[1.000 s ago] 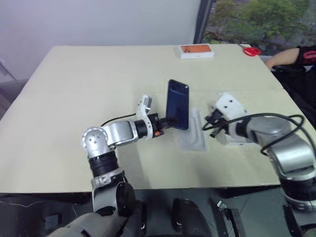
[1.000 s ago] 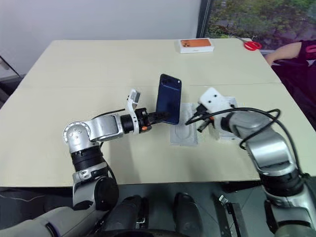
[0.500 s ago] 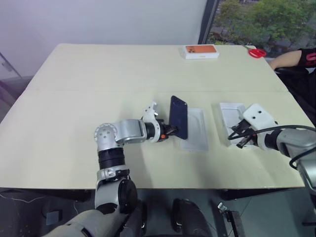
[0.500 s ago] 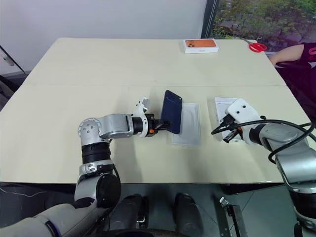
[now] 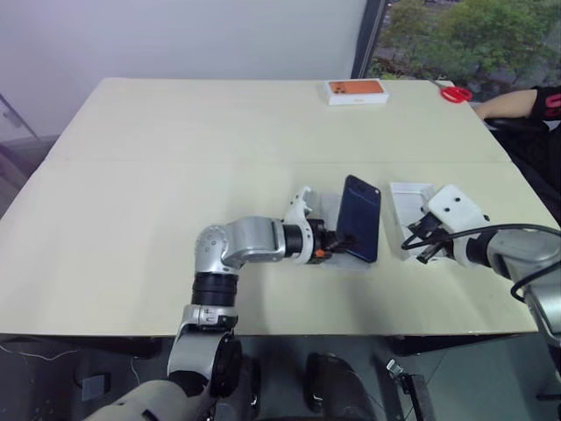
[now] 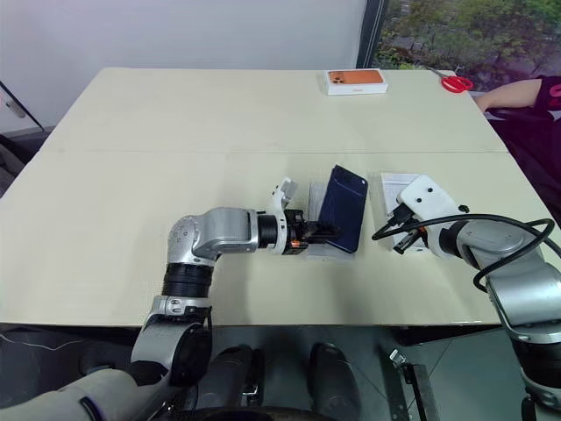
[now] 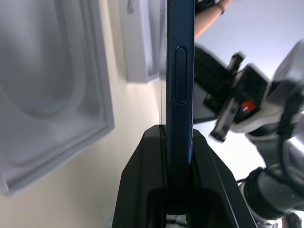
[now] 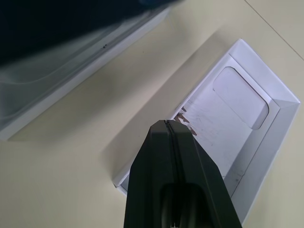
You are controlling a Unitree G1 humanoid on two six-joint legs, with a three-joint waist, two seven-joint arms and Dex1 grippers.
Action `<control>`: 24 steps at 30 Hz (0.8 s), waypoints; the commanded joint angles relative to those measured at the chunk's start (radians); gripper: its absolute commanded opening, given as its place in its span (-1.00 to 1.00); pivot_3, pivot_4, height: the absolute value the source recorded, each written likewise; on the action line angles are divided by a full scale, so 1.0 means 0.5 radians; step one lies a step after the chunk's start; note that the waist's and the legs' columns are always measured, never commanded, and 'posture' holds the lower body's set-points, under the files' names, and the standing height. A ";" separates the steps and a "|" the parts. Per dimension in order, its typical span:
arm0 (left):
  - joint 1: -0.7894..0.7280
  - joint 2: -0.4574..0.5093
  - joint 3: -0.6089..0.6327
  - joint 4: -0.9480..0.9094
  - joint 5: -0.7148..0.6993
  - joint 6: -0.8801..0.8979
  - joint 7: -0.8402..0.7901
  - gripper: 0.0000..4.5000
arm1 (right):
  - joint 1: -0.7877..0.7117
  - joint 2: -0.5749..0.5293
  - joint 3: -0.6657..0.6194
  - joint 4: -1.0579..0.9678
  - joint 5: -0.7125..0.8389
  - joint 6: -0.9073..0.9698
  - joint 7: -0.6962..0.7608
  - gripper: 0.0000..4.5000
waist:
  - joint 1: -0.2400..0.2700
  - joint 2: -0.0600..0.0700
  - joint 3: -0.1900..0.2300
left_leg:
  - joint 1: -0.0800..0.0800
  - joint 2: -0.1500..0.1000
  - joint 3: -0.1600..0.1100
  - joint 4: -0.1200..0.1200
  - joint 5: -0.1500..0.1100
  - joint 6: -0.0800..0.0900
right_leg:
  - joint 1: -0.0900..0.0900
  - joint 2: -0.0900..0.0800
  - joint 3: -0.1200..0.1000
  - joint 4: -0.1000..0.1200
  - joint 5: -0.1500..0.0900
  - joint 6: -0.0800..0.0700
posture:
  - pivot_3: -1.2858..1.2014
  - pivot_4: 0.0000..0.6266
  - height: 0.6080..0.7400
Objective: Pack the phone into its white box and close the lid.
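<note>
My left gripper [image 5: 340,240] is shut on the left long edge of the dark navy phone [image 5: 360,217], which it holds roughly flat above the table. In the left wrist view the phone [image 7: 179,71] is clamped between the two black fingers [image 7: 142,171]. Just right of the phone lies the box's white lid [image 5: 408,200], open side up. My right gripper [image 8: 170,124] is shut and empty, hovering over the near end of the white lid [image 8: 237,118].
The white box's base with an oval recess [image 7: 47,85] lies on the table under and left of the phone. An orange-topped white box [image 5: 357,90] and red scissors [image 5: 452,92] sit at the far edge. A person's arm [image 5: 508,103] rests at the far right corner.
My left gripper has carried the phone to the right, from the left edge of the box's base to over its right part. The right arm drew back to the right earlier and has since kept still.
</note>
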 commanded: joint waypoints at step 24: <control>-0.062 0.253 -0.327 -0.043 -0.223 -0.376 -0.173 0.24 | -0.036 0.004 -0.018 -0.057 0.040 -0.014 -0.076 -1.00 | 0.030 0.000 0.000 | 0.000 -0.001 0.000 0.000 0.000 0.001 | 0.001 0.004 -0.001 -0.001 -0.001 -0.001 | 0.03 -0.52 1.00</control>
